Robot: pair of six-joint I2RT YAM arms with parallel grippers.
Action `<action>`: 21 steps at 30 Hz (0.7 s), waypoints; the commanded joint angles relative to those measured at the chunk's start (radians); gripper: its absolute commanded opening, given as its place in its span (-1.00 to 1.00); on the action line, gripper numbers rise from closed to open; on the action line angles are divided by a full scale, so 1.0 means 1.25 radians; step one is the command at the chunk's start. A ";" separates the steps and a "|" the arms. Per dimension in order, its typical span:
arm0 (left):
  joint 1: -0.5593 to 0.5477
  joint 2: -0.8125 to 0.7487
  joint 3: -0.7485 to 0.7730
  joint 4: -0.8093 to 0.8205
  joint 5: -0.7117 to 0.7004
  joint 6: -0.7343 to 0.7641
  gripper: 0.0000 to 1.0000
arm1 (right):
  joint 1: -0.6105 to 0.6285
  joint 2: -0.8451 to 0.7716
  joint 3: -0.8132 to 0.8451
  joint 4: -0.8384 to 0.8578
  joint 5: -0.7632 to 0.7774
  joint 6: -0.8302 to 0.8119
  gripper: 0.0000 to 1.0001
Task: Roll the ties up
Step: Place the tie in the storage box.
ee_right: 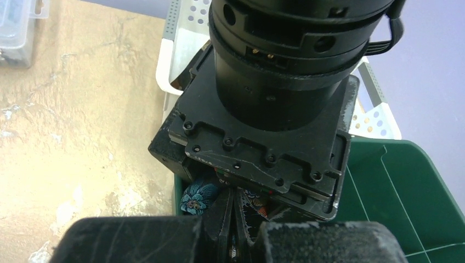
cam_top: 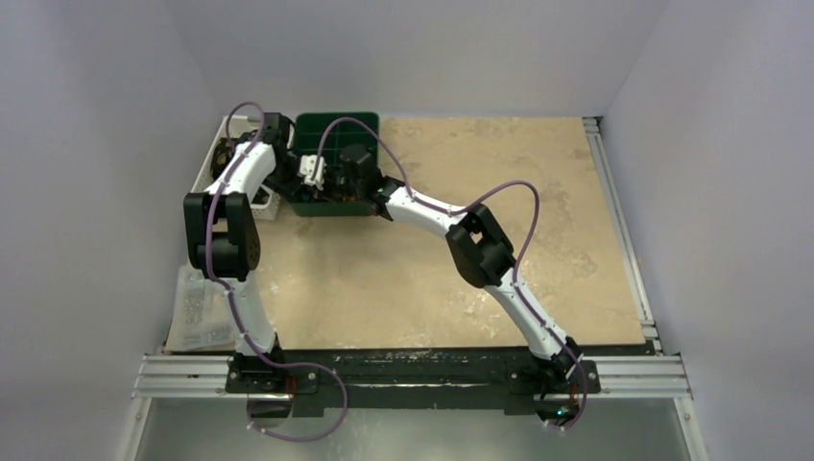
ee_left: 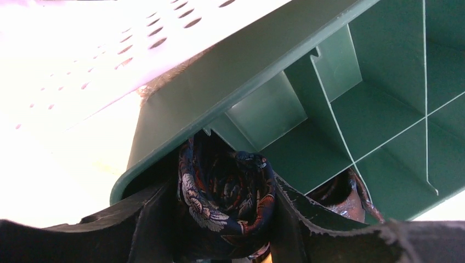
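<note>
**Navy tie (ee_left: 222, 213) pinched in a corner of the green bin (ee_left: 263, 71)**

The rolled tie is gripped between the fingers of the left gripper (ee_left: 226, 189), inside a corner compartment. A rolled brown tie (ee_left: 342, 194) is seen in the next compartment. The right gripper (ee_right: 233, 224) is held close by, fingers pressed together.

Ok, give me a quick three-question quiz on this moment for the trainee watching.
1. True or false: the jaws of the right gripper stand wide open.
2. What sits between the jaws of the left gripper? A) a purple cable B) a rolled navy tie C) nothing
3. Fill in: the roll is at a corner of the ___ divided bin.
Key: 1 false; 2 B; 3 green.
</note>
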State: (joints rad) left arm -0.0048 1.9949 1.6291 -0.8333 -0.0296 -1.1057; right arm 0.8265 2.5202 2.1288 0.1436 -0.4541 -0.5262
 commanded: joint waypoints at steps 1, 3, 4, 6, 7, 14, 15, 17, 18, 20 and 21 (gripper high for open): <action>-0.016 -0.028 0.041 -0.070 0.012 0.024 0.06 | 0.001 0.021 -0.006 -0.090 0.049 -0.036 -1.00; -0.016 -0.034 0.042 -0.075 0.012 0.025 0.09 | 0.002 0.021 -0.007 -0.093 0.056 -0.042 -1.00; -0.016 -0.037 0.042 -0.077 0.013 0.024 0.11 | 0.002 0.022 -0.007 -0.095 0.058 -0.046 -1.00; -0.017 -0.042 0.042 -0.084 0.012 0.026 0.15 | 0.002 0.021 -0.009 -0.100 0.060 -0.055 -1.00; -0.016 -0.046 0.042 -0.089 0.011 0.025 0.18 | 0.002 0.021 -0.009 -0.102 0.061 -0.059 -1.00; -0.013 -0.062 0.040 -0.133 0.015 0.021 0.29 | 0.002 0.020 -0.014 -0.108 0.071 -0.074 -1.00; -0.012 -0.065 0.039 -0.136 0.016 0.021 0.33 | 0.002 0.021 -0.014 -0.110 0.071 -0.075 -1.00; -0.011 -0.072 0.036 -0.140 0.012 0.022 0.40 | 0.002 0.021 -0.015 -0.112 0.073 -0.079 -1.00; -0.011 -0.076 0.036 -0.144 0.012 0.024 0.42 | 0.002 0.021 -0.016 -0.112 0.074 -0.081 -1.00; -0.010 -0.084 0.035 -0.152 0.008 0.028 0.46 | 0.001 0.020 -0.017 -0.111 0.073 -0.083 -1.00; -0.009 -0.087 0.035 -0.156 0.008 0.029 0.46 | 0.001 0.020 -0.018 -0.112 0.074 -0.086 -1.00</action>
State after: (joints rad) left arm -0.0147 1.9469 1.6588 -0.9100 -0.0254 -1.0950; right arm 0.8322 2.5202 2.1258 0.0620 -0.4057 -0.6083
